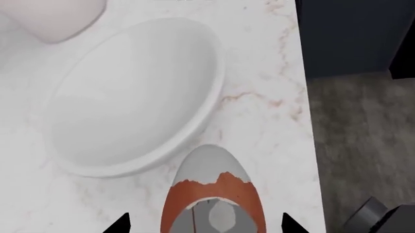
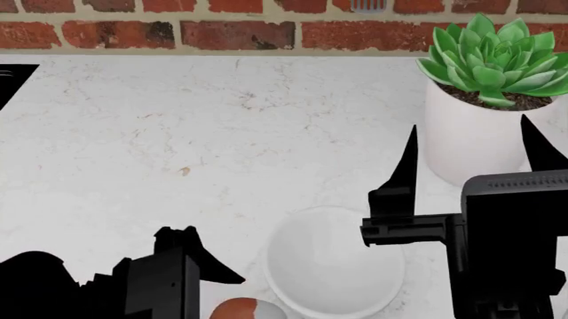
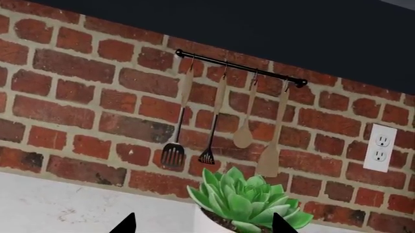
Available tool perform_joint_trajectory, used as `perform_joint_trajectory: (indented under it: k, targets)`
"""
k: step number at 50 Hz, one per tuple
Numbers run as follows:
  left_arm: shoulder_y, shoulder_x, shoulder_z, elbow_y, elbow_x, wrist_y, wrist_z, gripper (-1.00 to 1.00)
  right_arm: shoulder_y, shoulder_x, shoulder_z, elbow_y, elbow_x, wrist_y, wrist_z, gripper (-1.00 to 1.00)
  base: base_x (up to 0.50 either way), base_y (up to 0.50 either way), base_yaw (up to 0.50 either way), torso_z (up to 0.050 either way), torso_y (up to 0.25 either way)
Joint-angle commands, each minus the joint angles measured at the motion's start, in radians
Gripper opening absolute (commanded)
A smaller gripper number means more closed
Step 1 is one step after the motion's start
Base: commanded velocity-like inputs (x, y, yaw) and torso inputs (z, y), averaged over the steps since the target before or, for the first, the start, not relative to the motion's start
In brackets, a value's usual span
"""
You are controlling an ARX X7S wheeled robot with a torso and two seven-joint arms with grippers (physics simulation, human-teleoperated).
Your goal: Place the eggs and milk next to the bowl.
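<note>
The larger reddish-brown egg (image 1: 214,187), with its grey-white end towards the bowl, lies on the marble counter right beside the plain white bowl (image 1: 133,97). My left gripper (image 1: 205,223) is open. Its fingertips (image 1: 123,224) stand apart on either side of the egg with gaps showing. In the head view the egg (image 2: 241,310) sits at the bottom edge, left of the bowl (image 2: 333,269), with the left gripper (image 2: 204,272) beside it. My right gripper (image 2: 469,126) is open, empty and held level to the right of the bowl. The milk and the small tan egg are out of view.
A white pot with a green succulent (image 2: 483,100) stands at the back right, behind the right gripper, and also shows in the right wrist view (image 3: 250,204). A brick wall (image 2: 239,30) runs along the back. The counter's front edge (image 1: 304,111) drops to the floor close to the egg.
</note>
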Motion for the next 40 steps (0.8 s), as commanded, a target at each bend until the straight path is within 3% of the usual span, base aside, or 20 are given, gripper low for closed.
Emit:
perform_joint_trajectory:
  k: [1,23,40]
  targets:
    - [0.017,0.021,-0.024,0.041,0.012,-0.044,0.020,1.00,-0.004,-0.011,0.031,-0.013,-0.012,0.004,-0.020,1.00,0.00,0.00,0.00,0.000,0.000]
    - [-0.007,-0.041,-0.144,0.169,-0.097,-0.098,-0.007,1.00,0.010,-0.008,0.018,-0.014,-0.008,0.014,-0.015,1.00,0.00,0.00,0.00,0.000,0.000]
    - [0.034,-0.131,-0.368,0.303,-0.354,-0.209,-0.095,1.00,0.020,-0.008,0.008,-0.012,-0.006,0.015,-0.011,1.00,0.00,0.00,0.00,0.000,0.000]
